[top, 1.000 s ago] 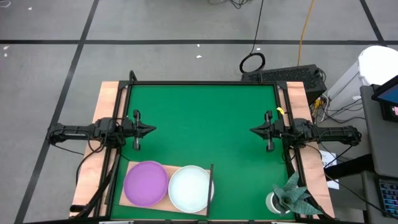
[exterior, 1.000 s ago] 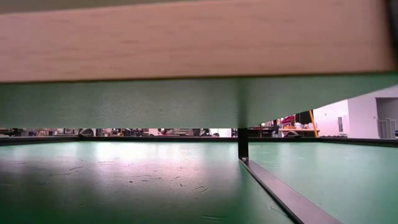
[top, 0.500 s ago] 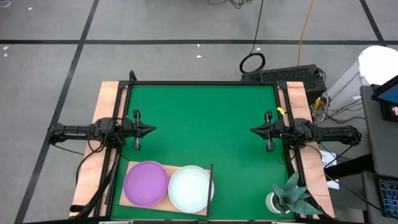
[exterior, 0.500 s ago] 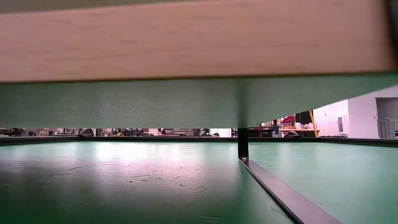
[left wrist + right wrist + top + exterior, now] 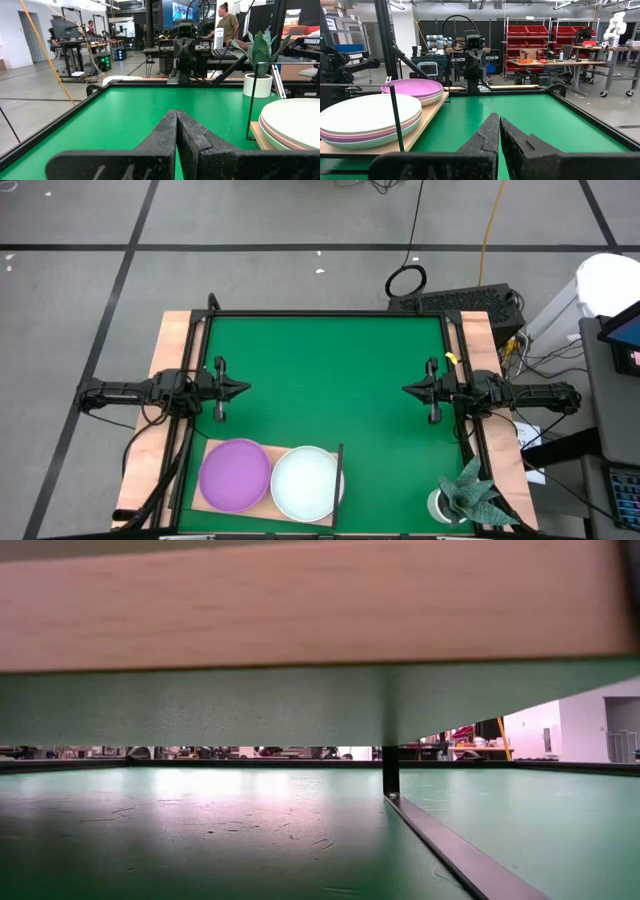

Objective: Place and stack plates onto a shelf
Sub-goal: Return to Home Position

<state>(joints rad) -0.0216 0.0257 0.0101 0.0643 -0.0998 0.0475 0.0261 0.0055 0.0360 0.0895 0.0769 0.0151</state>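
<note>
Two stacks of plates lie on the light-wood shelf (image 5: 199, 450) at the table's near edge. The left stack's top plate is purple (image 5: 235, 475) (image 5: 413, 87); the right stack's is pale white (image 5: 305, 483) (image 5: 367, 116), with pink and purple rims below it. The shelf's thin dark upright (image 5: 340, 468) (image 5: 396, 119) stands at its right end. My left gripper (image 5: 245, 388) (image 5: 176, 120) hovers shut at the table's left side, beyond the shelf. My right gripper (image 5: 405, 389) (image 5: 498, 122) hovers shut at the right side. The low view sees the shelf's board (image 5: 300, 610) and the upright (image 5: 390, 772).
A potted plant in a white pot (image 5: 465, 498) (image 5: 258, 75) stands at the table's near right corner. The green mat (image 5: 325, 370) lies bare between the two grippers. A black frame (image 5: 325, 313) rims the table. People stand in the room beyond, seen in the left wrist view.
</note>
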